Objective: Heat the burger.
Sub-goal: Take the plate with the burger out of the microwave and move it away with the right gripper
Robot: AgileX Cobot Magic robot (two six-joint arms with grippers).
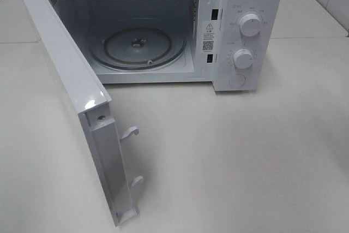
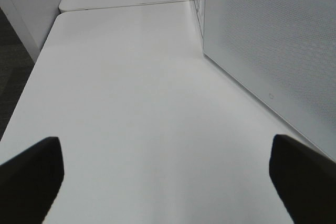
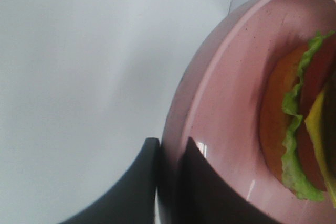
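Observation:
The burger (image 3: pixel 294 129), with brown bun, green lettuce and yellow cheese, lies on a pink plate (image 3: pixel 231 103), seen only in the right wrist view. My right gripper (image 3: pixel 169 150) is shut on the plate's rim, one finger on each side of it. Neither the plate nor either arm shows in the exterior high view. My left gripper (image 2: pixel 165 177) stands open over bare table, nothing between its dark fingers (image 2: pixel 31 177). The white microwave (image 1: pixel 240 53) stands with its door (image 1: pixel 71 96) swung wide open to the left, and its glass turntable (image 1: pixel 136 45) is bare.
The open door's perforated outer panel (image 2: pixel 273 40) runs close beside my left gripper. Two latch hooks (image 1: pixel 131 132) stick out of the door's edge. Two knobs (image 1: pixel 250 24) sit on the microwave's right panel. The table's left edge (image 2: pixel 31 77) drops off beside the left gripper.

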